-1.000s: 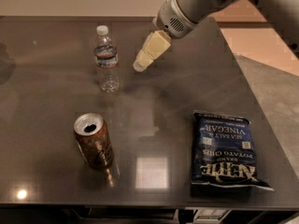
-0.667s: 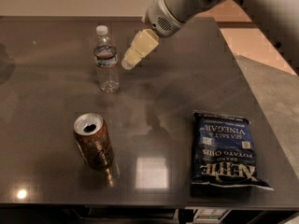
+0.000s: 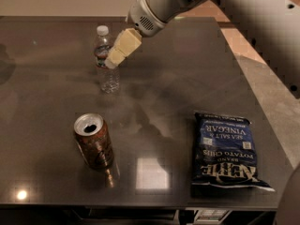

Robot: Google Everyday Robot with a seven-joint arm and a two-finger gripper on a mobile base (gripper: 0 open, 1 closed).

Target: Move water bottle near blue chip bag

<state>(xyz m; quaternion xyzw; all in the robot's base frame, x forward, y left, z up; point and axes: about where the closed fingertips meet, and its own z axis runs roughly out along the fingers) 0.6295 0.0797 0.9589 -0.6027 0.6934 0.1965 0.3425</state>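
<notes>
While the arm (image 3: 157, 6) slants down from one o'clock, its pincer (image 3: 113, 60) overlaps the upright water bottle (image 3: 110, 78) at ten o'clock; open or closed, can't tell.

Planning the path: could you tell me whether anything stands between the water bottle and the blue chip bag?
Nothing visible. The soda can stands off that line, and the gripper is close beside the water bottle.

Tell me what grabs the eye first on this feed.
The pale gripper reaches down at the far left of the table, overlapping the upright water bottle in this view. The blue chip bag lies flat near right, well apart, and an opened brown can stands near left.
</notes>
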